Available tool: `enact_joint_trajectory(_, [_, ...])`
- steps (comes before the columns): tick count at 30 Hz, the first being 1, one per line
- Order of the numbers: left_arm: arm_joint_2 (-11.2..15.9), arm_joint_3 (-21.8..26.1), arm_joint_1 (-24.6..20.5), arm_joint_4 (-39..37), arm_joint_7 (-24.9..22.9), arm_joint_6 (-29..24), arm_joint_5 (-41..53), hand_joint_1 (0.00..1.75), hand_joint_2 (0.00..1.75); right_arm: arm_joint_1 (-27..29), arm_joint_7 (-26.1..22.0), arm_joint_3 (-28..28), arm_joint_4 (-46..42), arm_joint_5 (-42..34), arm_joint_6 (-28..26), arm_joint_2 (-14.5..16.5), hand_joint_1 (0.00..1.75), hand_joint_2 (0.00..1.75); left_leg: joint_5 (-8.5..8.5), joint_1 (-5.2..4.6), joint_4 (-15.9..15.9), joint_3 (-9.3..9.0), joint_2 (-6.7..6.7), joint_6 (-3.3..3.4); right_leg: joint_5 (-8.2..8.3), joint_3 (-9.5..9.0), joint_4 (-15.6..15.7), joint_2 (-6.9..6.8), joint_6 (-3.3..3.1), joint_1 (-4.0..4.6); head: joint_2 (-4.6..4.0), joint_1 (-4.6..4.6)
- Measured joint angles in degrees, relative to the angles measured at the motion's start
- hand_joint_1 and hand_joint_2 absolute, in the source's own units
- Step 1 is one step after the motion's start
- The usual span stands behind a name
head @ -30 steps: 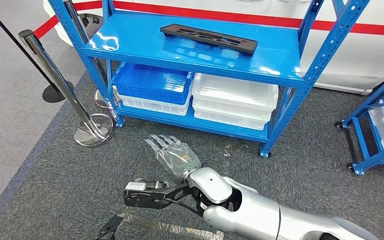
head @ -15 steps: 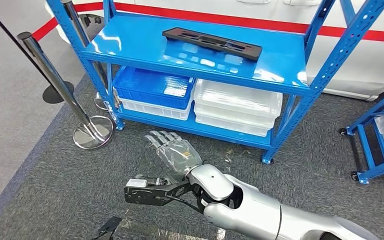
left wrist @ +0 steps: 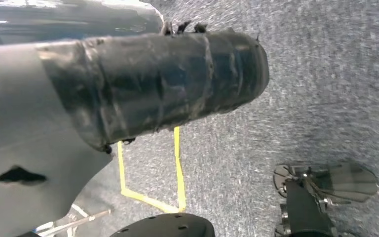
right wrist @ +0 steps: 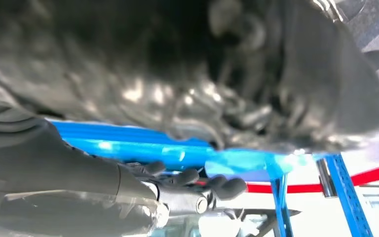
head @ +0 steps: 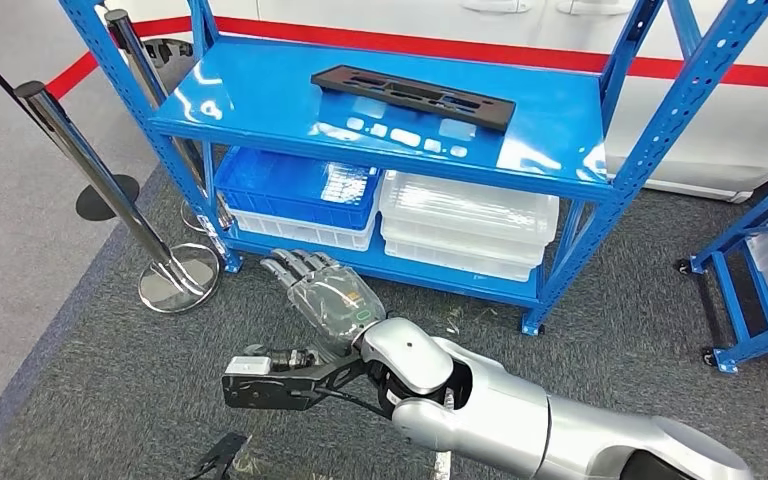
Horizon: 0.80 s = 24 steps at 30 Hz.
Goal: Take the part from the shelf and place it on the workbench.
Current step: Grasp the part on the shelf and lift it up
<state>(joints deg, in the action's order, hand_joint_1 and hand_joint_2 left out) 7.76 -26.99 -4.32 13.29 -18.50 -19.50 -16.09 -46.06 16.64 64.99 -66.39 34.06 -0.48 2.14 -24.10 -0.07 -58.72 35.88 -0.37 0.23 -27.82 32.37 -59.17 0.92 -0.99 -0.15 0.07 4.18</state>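
Lying on shelf (head: 560, 150), part (head: 412, 97) well beyond right hand (head: 325, 295) (fingers spread, empty).

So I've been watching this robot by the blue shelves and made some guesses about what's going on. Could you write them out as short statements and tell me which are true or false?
1. The black part lies on the top shelf. True.
2. The robot's right hand is gripping the part. False: that hand holds nothing, its fingers apart, in front of the top shelf and above its level, well short of the part.
3. Blue and white bins sit on the lower shelf. True.
4. The floor under the shelf is bare wood. False: it is grey carpet.
5. A metal barrier post stands left of the shelf. True.
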Motion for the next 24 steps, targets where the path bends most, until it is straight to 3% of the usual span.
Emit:
enact_joint_trajectory(2, [0.0,0.0,0.1,0.0,0.0,0.1,0.0,0.00,0.00,-0.3,-0.2,0.0,0.0,0.0,-0.1,0.4,0.00,0.00,-0.31,0.37,0.9,-0.57,-0.03,0.43,-0.34,-0.05,0.0,-0.09,0.55,0.13,0.00,0.01])
enact_joint_trajectory(4, [0.0,0.0,0.1,0.0,0.0,0.3,0.0,0.00,0.00,-0.8,-0.7,0.0,0.0,0.0,-0.1,0.7,0.00,0.00,-0.39,0.75,1.7,-1.43,0.04,0.97,-2.02,1.42,-3.2,-0.26,1.10,0.16,0.00,-0.16])
enact_joint_trajectory(6, [-0.1,0.0,0.0,0.0,0.0,0.4,0.0,0.00,0.00,-1.1,-0.9,0.0,0.0,0.0,-0.2,0.9,0.00,0.00,-0.80,0.75,1.7,-1.92,0.09,1.41,-4.71,5.59,-10.5,-0.37,1.42,0.01,0.00,-0.28])
enact_joint_trajectory(8, [-0.1,-0.1,0.0,0.0,0.0,0.5,0.0,0.00,0.00,-1.0,-0.9,0.1,0.1,0.0,-0.2,0.9,0.00,0.00,-1.38,0.75,1.6,-2.34,0.05,1.54,-5.23,9.42,-15.7,-0.39,1.59,-0.09,0.00,-0.27])
enact_joint_trajectory(9, [-0.1,-0.1,0.1,0.0,0.0,0.6,0.0,0.00,0.00,-1.1,-1.0,0.1,0.2,0.0,-0.2,0.9,0.00,0.00,-1.75,0.76,1.5,-2.70,0.01,1.50,-3.85,9.92,-15.3,-0.41,1.62,-0.16,0.00,-0.28])
enact_joint_trajectory(10, [-0.1,-0.1,0.1,0.0,0.0,0.6,0.0,0.00,0.00,-1.2,-1.0,0.2,0.3,0.0,-0.2,0.9,0.00,0.00,-2.17,0.77,1.3,-3.16,-0.04,1.42,-1.52,9.28,-12.8,-0.43,1.59,-0.24,0.00,-0.28])
enact_joint_trajectory(12, [-0.1,-0.2,0.1,0.0,0.0,0.7,0.0,0.00,0.00,-1.6,-1.0,0.2,0.3,0.0,-0.1,1.2,0.00,0.00,-3.20,0.68,0.8,-3.88,-0.16,0.99,2.79,6.46,-5.5,-0.46,1.39,-0.30,0.00,-0.29])
enact_joint_trajectory(13, [-0.2,-0.3,0.1,0.0,0.0,0.8,0.0,0.00,0.00,-1.9,-1.1,0.2,0.3,0.0,0.0,1.4,0.00,0.00,-3.61,0.59,0.6,-3.94,-0.21,0.66,3.64,5.31,-2.9,-0.41,1.17,-0.27,0.00,-0.29])
enact_joint_trajectory(17, [-0.2,-0.8,-0.1,0.0,0.0,0.8,0.0,0.00,0.00,-2.4,-1.3,0.3,0.5,0.0,0.3,2.2,0.00,0.00,-4.24,0.54,0.5,-3.88,-0.17,-0.50,3.03,4.27,-0.9,-0.11,0.14,-0.20,0.00,-0.10])
enact_joint_trajectory(19, [-0.3,-1.0,-0.1,0.0,0.0,0.8,0.0,0.00,0.00,-2.8,-1.7,0.4,0.6,0.0,0.3,2.6,0.00,0.00,-5.58,0.64,-1.9,-2.91,0.00,-1.08,2.83,3.60,-0.5,-0.16,-0.48,-0.45,0.00,0.13])
enact_joint_trajectory(22, [-0.3,-1.1,-0.1,0.0,0.0,0.9,0.0,0.00,0.00,-3.2,-1.9,0.6,0.9,0.0,0.3,3.2,0.00,0.00,-9.21,0.75,-12.6,3.19,0.10,-1.69,2.30,2.76,-0.3,-0.29,-1.03,-0.43,0.00,0.45])
enact_joint_trajectory(23, [-0.3,-1.2,-0.1,0.0,0.0,0.9,0.0,0.00,0.00,-3.2,-2.0,0.6,1.0,0.0,0.3,3.2,0.00,0.00,-9.37,0.76,-15.3,5.17,0.10,-1.74,2.06,2.48,-0.3,-0.29,-1.08,-0.40,0.00,0.44])
enact_joint_trajectory(24, [-0.3,-1.3,0.0,0.0,0.0,1.0,0.0,0.00,0.00,-3.2,-2.0,0.7,1.1,0.1,0.3,3.3,0.00,0.00,-8.37,0.76,-15.9,6.20,0.10,-1.70,1.80,2.13,-0.3,-0.24,-1.08,-0.38,0.00,0.45])
